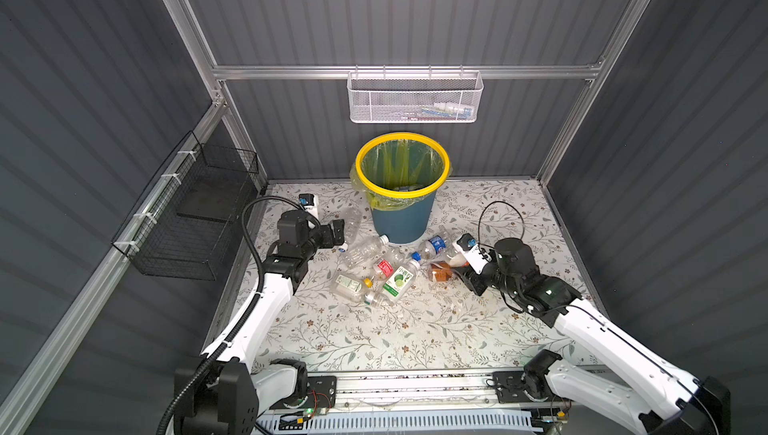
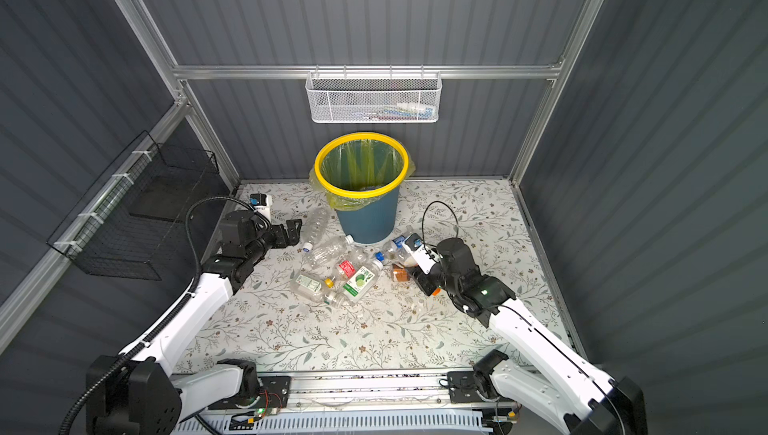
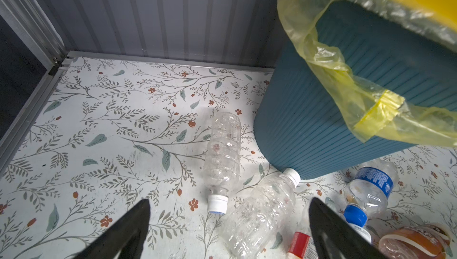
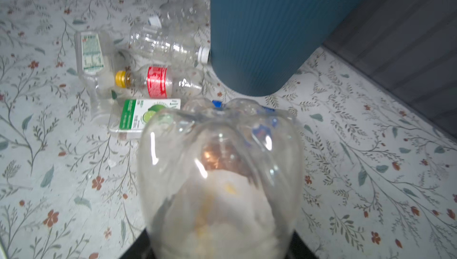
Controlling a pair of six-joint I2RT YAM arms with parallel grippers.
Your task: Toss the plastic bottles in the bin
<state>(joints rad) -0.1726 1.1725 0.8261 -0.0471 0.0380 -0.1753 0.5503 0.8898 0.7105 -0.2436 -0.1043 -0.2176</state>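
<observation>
Both top views show clear plastic bottles (image 1: 365, 252) littering the floral worktop (image 1: 415, 329) before the round teal-blue, yellow-rimmed bin (image 1: 401, 216) at its back edge. Right gripper (image 1: 464, 275) clamps one clear bottle (image 4: 220, 171); left gripper (image 1: 338, 232) gapes wide, holding nothing.

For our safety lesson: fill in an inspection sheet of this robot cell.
Surface: floral tabletop.
Job's things: lined bin upright at the back; plastic bottles lie scattered before it.
Clutter: nothing seen.
Grippers: left gripper open above clear bottles; right gripper shut on a clear bottle.
Cables: black conduit along left arm; thin cable loops near right gripper.
Surroundings: white mesh basket on back rail, black wire basket on left wall.
</observation>
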